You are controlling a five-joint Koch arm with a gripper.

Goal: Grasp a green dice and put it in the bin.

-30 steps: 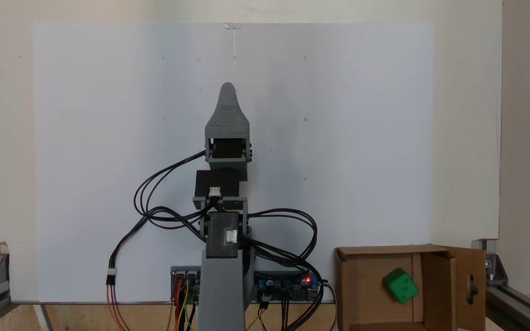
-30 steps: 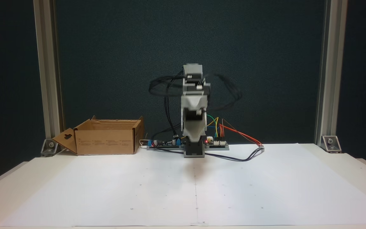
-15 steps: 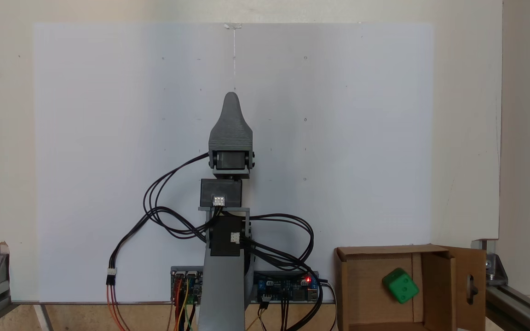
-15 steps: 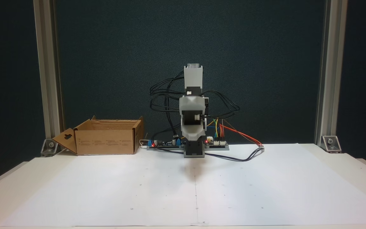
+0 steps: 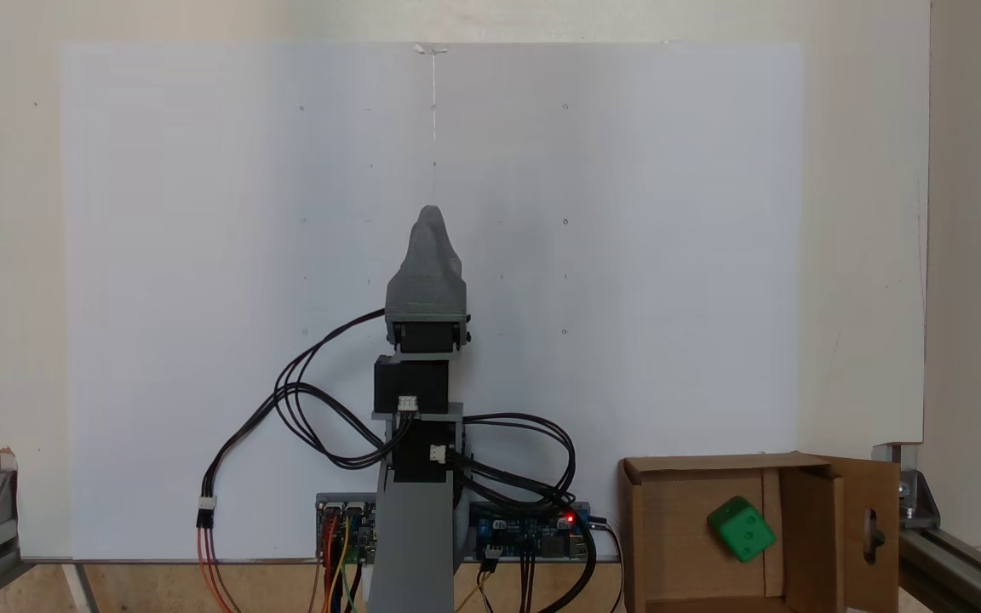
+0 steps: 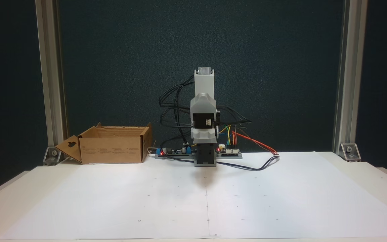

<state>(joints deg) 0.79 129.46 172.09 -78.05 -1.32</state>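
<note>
The green dice [image 5: 740,529] lies on the floor of the bin [image 5: 712,464], a brown cardboard box at the lower right of a fixed view. Its flap with a slot cutout [image 5: 871,532] hangs open on the right. In the other fixed view the bin [image 6: 113,148] stands at the left beside the arm's base, and the dice is hidden behind its wall. My gripper [image 5: 430,214] points out over the white sheet, far from the bin, with nothing visible in it. Only one grey tip shows, so its jaws cannot be read. Seen from the front, the gripper [image 6: 204,138] hangs folded low above the base.
Black cables [image 5: 320,409] loop around the arm, and circuit boards [image 5: 533,532] with a red light sit at its base. Coloured wires [image 6: 247,139] trail right of the base. Aluminium posts [image 6: 343,84] frame the table, which is covered by a white sheet [image 6: 207,201].
The arm has folded back toward its base. The gripper tip has drawn nearer the base and stayed at about the same height. The dice and the bin have not moved.
</note>
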